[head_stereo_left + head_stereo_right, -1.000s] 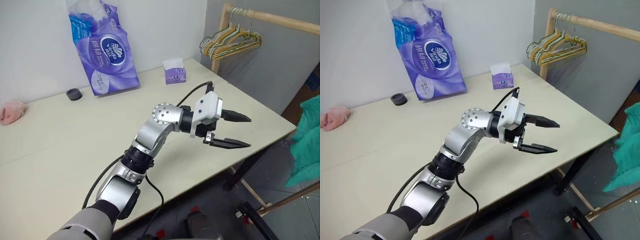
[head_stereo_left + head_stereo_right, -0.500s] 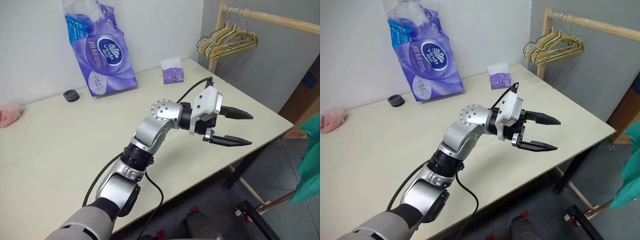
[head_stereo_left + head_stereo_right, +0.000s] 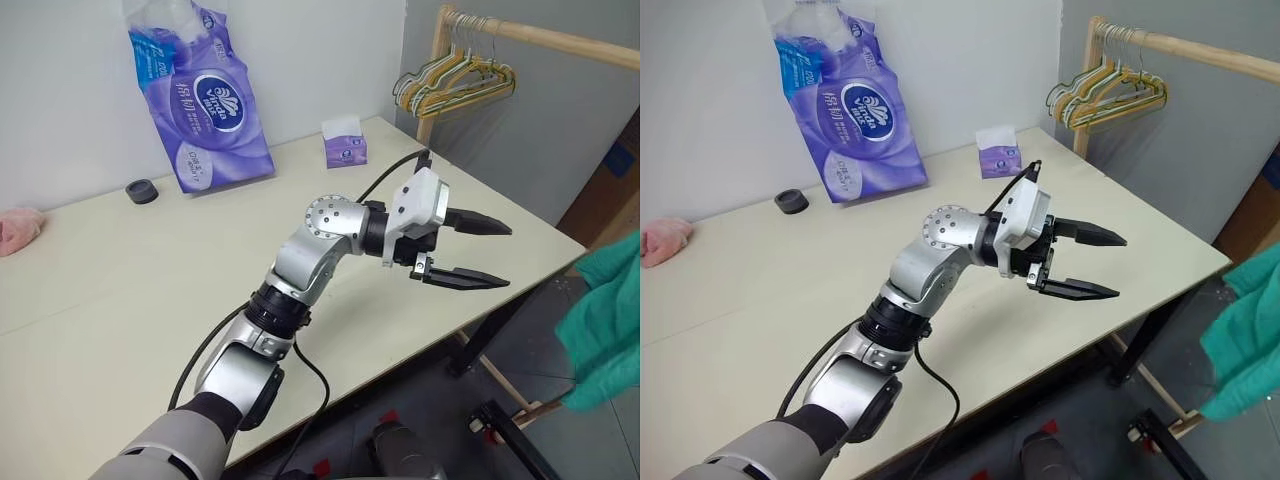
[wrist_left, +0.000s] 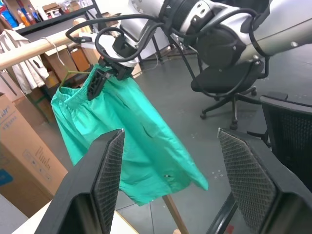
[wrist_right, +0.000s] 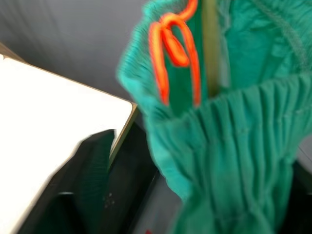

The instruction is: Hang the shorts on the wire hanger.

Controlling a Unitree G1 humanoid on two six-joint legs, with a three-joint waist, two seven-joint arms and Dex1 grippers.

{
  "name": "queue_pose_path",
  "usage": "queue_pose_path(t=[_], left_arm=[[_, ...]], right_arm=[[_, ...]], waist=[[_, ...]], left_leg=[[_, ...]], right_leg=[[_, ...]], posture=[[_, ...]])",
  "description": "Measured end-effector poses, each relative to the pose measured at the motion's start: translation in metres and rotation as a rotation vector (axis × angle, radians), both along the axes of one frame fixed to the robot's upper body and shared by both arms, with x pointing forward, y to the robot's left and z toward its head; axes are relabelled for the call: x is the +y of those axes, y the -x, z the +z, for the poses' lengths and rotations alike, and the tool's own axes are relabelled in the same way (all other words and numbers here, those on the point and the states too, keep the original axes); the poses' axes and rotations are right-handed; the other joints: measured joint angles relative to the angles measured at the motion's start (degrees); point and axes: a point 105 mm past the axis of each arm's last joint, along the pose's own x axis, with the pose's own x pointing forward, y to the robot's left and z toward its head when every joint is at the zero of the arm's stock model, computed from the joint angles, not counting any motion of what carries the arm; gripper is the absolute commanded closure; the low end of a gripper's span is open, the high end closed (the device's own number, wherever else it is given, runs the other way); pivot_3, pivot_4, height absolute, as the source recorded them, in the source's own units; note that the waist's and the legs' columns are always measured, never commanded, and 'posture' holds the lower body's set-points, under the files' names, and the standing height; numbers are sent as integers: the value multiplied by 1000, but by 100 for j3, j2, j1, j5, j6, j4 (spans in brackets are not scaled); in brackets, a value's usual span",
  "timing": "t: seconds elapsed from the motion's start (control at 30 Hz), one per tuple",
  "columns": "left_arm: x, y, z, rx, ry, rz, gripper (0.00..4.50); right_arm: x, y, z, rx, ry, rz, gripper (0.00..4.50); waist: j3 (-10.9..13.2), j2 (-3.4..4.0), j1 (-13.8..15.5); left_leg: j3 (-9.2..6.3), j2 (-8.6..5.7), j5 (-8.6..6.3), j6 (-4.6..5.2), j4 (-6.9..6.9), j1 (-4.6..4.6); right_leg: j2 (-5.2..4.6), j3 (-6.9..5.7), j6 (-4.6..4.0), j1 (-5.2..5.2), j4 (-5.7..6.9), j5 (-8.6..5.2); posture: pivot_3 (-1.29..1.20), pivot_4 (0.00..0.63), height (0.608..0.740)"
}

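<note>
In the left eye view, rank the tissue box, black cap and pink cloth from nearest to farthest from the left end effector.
1. Tissue box, behind the left end effector, near the table's back edge.
2. Black cap, far across the table.
3. Pink cloth, at the table's far-left edge.

The shorts [image 3: 605, 330] are cut off by the right edge in the head views. The wire hanger [image 4: 78, 74] shows above their waistband in the left wrist view. In the right wrist view the orange drawstring [image 5: 173, 46] is blurred.
</note>
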Motion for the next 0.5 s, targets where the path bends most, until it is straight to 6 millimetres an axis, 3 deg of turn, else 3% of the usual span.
queue_pose_path(t=[0.13,0.23,0.33,0.5], left_arm=[[0,-1,1,-4,-2,4,1240],[1,-3,1,-20,-2,17,1240],[2,-7,0,-32,-9,50,1240],[9,-23,-3,-67,-14,166,1240]], right_arm=[[1,5,13,-22,126,-39,33],[1,11,30,-42,317,-84,33],[7,10,52,-159,472,-104,33],[39,-4,54,-293,697,27,33]], waist=[[0,1,-2],[-1,2,6],[-2,0,-8],[-1,-2,24]], left_leg=[[1,0,-1,-1,2,0],[1,1,-1,-1,2,-1],[1,5,-2,-4,5,0],[0,7,-3,-5,7,0]], right_leg=[[0,3,4,-1,0,1],[-1,3,5,-2,1,1],[-1,6,10,-2,1,4],[-1,6,12,-2,2,5]], posture=[[-400,57,740],[-394,55,740],[-373,52,740],[-318,49,740]])
